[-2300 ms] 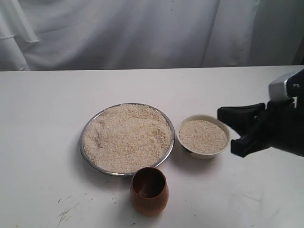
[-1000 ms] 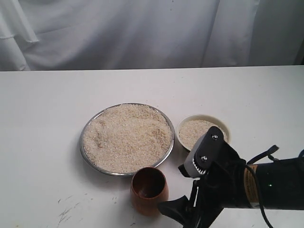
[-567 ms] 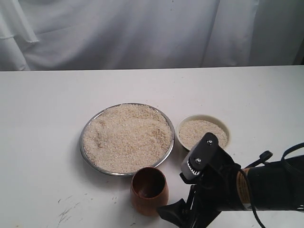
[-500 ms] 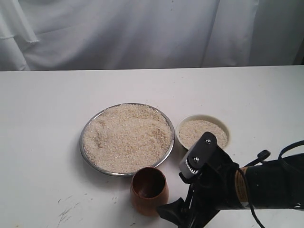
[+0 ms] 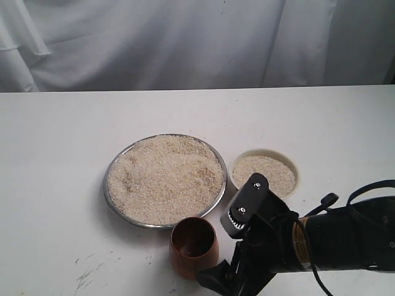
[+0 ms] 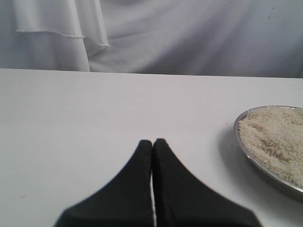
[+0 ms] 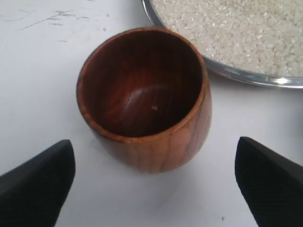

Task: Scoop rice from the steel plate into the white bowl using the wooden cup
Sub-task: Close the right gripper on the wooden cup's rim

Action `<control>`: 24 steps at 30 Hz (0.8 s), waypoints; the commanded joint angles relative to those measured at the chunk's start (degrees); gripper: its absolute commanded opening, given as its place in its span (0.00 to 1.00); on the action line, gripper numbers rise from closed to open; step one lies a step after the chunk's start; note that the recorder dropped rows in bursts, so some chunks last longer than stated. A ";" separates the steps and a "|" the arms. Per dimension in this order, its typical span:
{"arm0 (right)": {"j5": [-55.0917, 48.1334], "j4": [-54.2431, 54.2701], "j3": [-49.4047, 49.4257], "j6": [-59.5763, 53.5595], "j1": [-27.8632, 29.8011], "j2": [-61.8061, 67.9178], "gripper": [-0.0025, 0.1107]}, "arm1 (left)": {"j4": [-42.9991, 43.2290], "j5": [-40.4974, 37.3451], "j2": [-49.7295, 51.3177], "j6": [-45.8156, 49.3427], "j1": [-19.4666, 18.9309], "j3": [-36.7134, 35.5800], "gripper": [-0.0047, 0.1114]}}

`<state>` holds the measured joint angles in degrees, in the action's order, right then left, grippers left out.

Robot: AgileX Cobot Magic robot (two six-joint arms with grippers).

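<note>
1. The wooden cup (image 7: 144,99) stands just ahead of the right end effector (image 7: 152,191). Its jaws are wide apart, touching nothing.
2. The left end effector (image 6: 152,142) is closed tight and holds nothing.
3. Rice (image 5: 165,177) fills the steel plate (image 5: 111,197) and the white bowl (image 5: 265,151). One grain lies in the cup.
4. The cup stands straight up on the tabletop (image 5: 62,154) beside the plate, mouth up.

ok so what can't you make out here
- Exterior view: near rim of the white bowl, partly behind the right arm.
- Exterior view: base of the wooden cup, partly covered by the right hand.
- Left wrist view: most of the steel plate, cut by the frame edge.
- Right wrist view: pale speck inside the cup, too small to identify.
</note>
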<state>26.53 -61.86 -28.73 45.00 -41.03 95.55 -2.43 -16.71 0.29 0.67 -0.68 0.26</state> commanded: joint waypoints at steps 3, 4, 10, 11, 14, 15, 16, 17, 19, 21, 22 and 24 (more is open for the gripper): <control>-0.64 -0.21 -1.92 1.89 -0.16 0.06 0.76 | -0.04 0.36 -0.29 -0.18 0.09 -0.26 0.04; -0.77 -0.21 -1.92 1.89 -0.16 0.06 0.76 | -0.04 0.36 -0.29 -0.18 0.09 -0.26 0.04; -0.55 -0.21 -1.92 1.89 -0.70 1.23 0.76 | -0.04 0.36 -0.29 -0.18 0.09 -0.26 0.04; 0.01 -0.21 -1.92 1.78 -0.72 1.50 0.76 | -0.04 0.36 -0.29 -0.18 0.09 -0.26 0.04; -0.17 -0.21 -2.41 1.66 -1.23 2.00 0.76 | -0.04 0.36 -0.29 -0.18 0.09 -0.26 0.04; -0.27 -0.21 -2.53 1.66 -1.23 2.14 0.76 | -0.04 0.36 -0.29 -0.18 0.09 -0.26 0.04; -0.27 -0.21 -2.85 1.90 -1.23 2.35 0.76 | -0.04 0.36 -0.29 -0.18 0.09 -0.26 0.04; -0.27 -0.21 -3.24 2.04 -1.23 2.76 0.76 | -0.04 0.36 -0.29 -0.18 0.09 -0.26 0.04; -0.27 -0.21 -3.81 2.67 -1.23 3.47 0.76 | -0.04 0.36 -0.29 -0.18 0.09 -0.26 0.04; -0.27 -0.21 -4.45 3.65 -1.23 4.34 0.76 | -0.04 0.36 -0.29 -0.18 0.09 -0.26 0.04; -0.27 -0.21 -4.70 4.01 -1.23 4.64 0.76 | -0.04 0.36 -0.29 -0.18 0.09 -0.26 0.04; -0.27 -0.52 -5.29 5.15 -1.23 5.27 0.76 | -0.04 0.36 -0.29 -0.18 0.09 -0.26 0.04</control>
<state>25.98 -61.96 -33.18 48.68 -42.01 100.16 -2.43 -16.71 0.29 0.67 -0.68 0.26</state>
